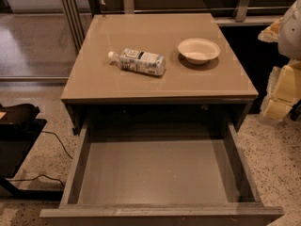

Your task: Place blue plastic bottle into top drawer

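The blue plastic bottle point(140, 61) lies on its side on top of the taupe cabinet point(117, 86), left of centre, with its white cap pointing left. The top drawer point(157, 211) is pulled fully out below the cabinet top, and its flat grey bottom is bare. My arm's white and pale yellow links point(282, 86) show at the right edge, beside the cabinet's right side. My gripper point(296, 111) shows as pale yellow fingers at that edge, mostly cut off. It is well to the right of the bottle and holds nothing that I can see.
A white bowl point(198, 50) stands on the cabinet top to the right of the bottle. A black stand with cables point(19, 131) is on the floor at the left. Metal rails and a wall run behind the cabinet. Speckled floor lies on both sides.
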Controlling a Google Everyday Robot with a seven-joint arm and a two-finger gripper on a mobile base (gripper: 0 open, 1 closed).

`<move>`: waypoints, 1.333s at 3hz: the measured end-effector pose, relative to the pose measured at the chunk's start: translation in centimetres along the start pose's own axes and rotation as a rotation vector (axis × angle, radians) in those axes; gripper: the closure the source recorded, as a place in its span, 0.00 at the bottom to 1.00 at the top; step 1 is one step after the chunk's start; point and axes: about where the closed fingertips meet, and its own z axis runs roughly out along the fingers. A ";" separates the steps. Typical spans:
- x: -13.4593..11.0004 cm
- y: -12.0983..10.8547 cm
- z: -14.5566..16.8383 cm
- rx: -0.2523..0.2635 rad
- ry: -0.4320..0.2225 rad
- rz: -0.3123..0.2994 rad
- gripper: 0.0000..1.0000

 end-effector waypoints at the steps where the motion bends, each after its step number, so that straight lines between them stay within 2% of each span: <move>1: -0.1 -0.1 0.0 0.002 -0.002 -0.001 0.00; 2: -2.2 -1.6 0.7 -0.005 -0.079 -0.009 0.00; 3: -4.6 -4.6 2.8 -0.033 -0.166 0.030 0.00; 4: -6.8 -6.8 4.7 -0.059 -0.325 0.059 0.00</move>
